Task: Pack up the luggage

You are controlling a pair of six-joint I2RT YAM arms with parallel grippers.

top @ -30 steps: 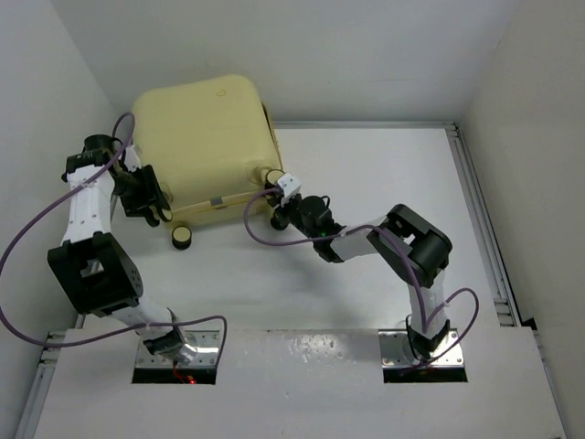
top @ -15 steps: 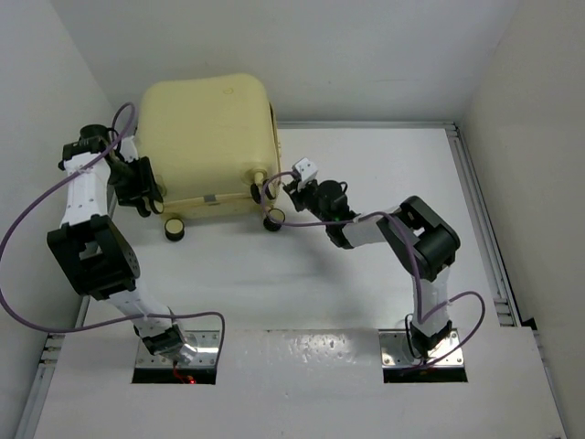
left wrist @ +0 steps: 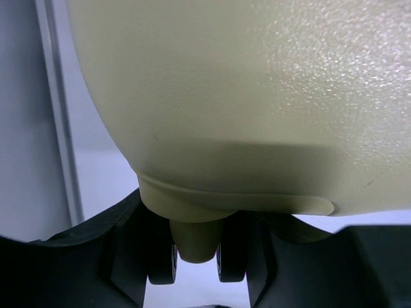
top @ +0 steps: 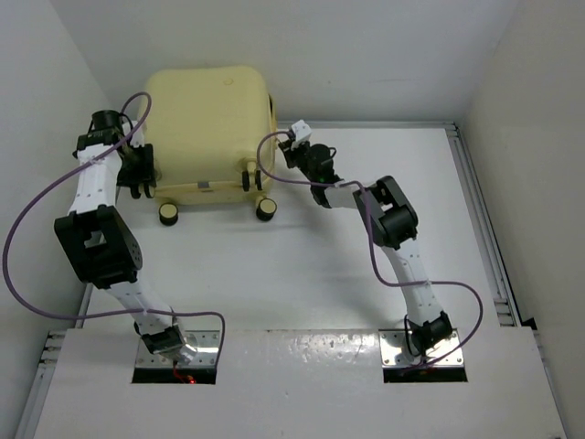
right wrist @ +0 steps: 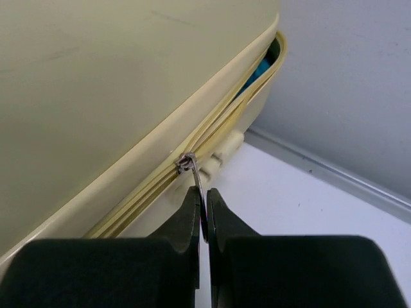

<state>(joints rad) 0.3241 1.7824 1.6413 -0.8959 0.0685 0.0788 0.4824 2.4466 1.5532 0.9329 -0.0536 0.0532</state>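
The luggage (top: 206, 119), a pale yellow hard-shell suitcase, lies at the back left with two wheels (top: 168, 212) facing me. My left gripper (top: 144, 178) is at its left near corner. In the left wrist view the black fingers (left wrist: 103, 256) flank a twin wheel (left wrist: 162, 263) and its yellow stem, and look shut on it. My right gripper (top: 281, 151) is at the suitcase's right side. In the right wrist view it (right wrist: 203, 192) is shut on the metal zipper pull (right wrist: 200, 192), with the slider (right wrist: 186, 162) on the seam. Past the slider the seam gapes and something blue (right wrist: 260, 67) shows inside.
White walls stand close to the left and back of the suitcase. A metal rail (top: 475, 183) runs along the back and right edges of the table. Purple cables (top: 37, 229) loop off both arms.
The suitcase has turned and shifted toward the back wall. My right gripper has travelled up its right side toward the back. My left gripper has moved back with the suitcase's left corner.
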